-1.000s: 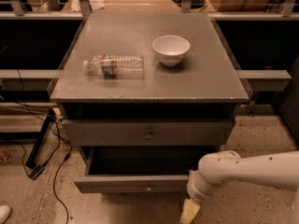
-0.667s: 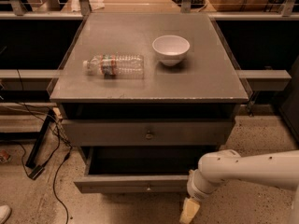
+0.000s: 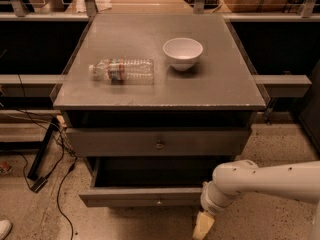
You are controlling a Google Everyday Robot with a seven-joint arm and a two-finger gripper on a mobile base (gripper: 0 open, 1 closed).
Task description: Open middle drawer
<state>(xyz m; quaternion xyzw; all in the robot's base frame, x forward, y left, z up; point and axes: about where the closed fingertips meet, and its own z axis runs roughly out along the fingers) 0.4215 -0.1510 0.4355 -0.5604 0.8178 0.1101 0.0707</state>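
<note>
Holding same pose as second before: gripper [image 3: 202, 227] low beside right front corner of middle drawer [image 3: 125, 198], its opening not possible to tell. Drawer already pulled out under upper drawer [image 3: 115, 143]; task seems nearly done.

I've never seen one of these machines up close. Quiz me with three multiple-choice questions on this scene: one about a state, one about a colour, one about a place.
1. The water bottle on the cabinet top is: A upright; B lying on its side; C crushed flat.
2. The bowl is: A white; B red; C black.
3. The pincer is: A on the cabinet top; B low, just right of the middle drawer's front; C inside the bowl.
Answers: B, its length lies along the surface; A, it is plain white; B, it hangs near the floor beside that pulled-out drawer.
</note>
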